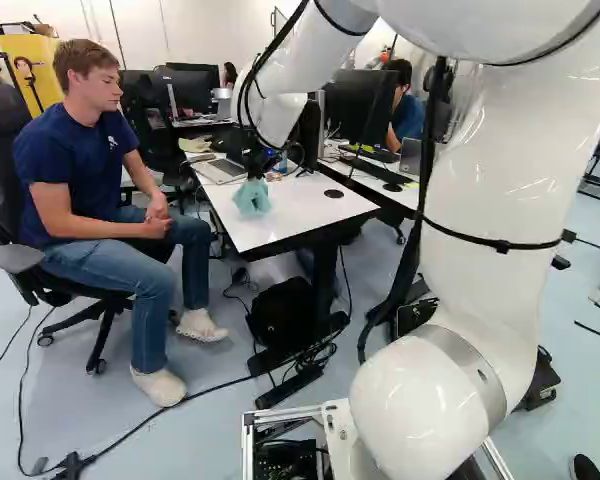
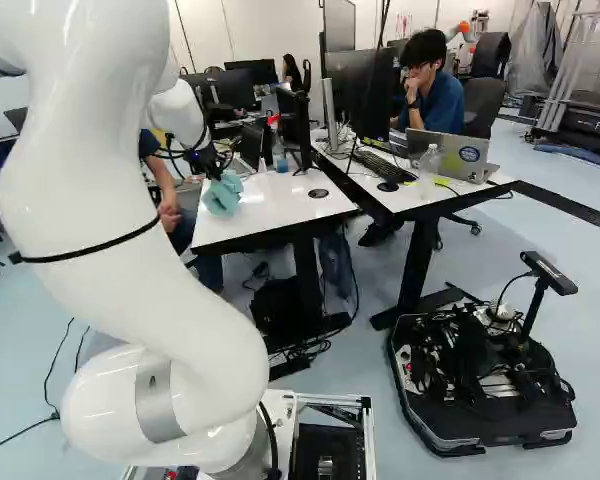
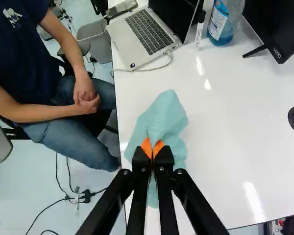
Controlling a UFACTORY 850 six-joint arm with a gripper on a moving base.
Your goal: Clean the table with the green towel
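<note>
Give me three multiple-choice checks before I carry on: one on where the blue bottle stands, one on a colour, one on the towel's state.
1. Where does the blue bottle stand?
A. On the laptop's keyboard
B. Between the laptop and the black monitor
C. On the floor

2. What colour are the pads of the end effector?
A. Orange
B. Purple
C. White

3. What is the state of the green towel?
A. Folded flat under the laptop
B. Hung over the monitor
C. Pinched by the end effector

Key:
1 B: the wrist view shows laptop and monitor on either side of it.
2 A: orange shows at both fingertips.
3 C: its cloth bunches up between the closed fingers.
</note>
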